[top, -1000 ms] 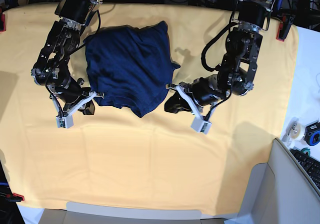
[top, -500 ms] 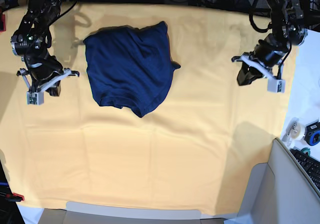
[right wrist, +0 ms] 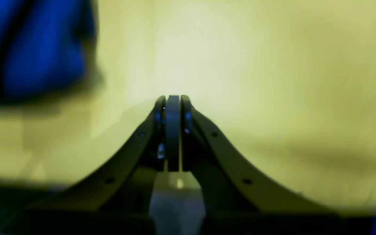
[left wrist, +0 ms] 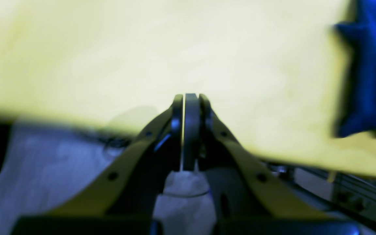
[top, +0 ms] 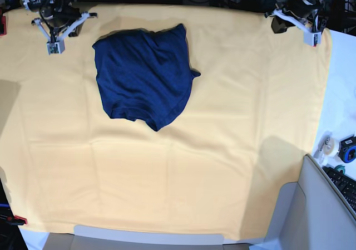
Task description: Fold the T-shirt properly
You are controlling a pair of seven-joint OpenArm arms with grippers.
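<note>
The dark navy T-shirt (top: 144,74) lies folded into a rough bundle on the pale yellow cloth (top: 222,150), back of centre. My right gripper (top: 54,47) is raised at the far left corner, well clear of the shirt. My left gripper (top: 311,37) is raised at the far right corner. In the right wrist view the right gripper (right wrist: 172,98) is shut with nothing in it, and the T-shirt (right wrist: 28,49) is a blue blur at top left. In the left wrist view the left gripper (left wrist: 189,98) is shut and empty, and the T-shirt (left wrist: 370,71) shows at the right edge.
Red clamps (top: 3,24) (top: 19,219) pin the cloth at the left edge. Tape rolls (top: 329,147) and a keyboard (top: 345,186) sit off the cloth at the right. A grey panel (top: 311,216) stands at the front right corner.
Both arms have pulled away from the shirt's lower edge and swung up and back to the far corners. The shirt lies where it was, let go.
</note>
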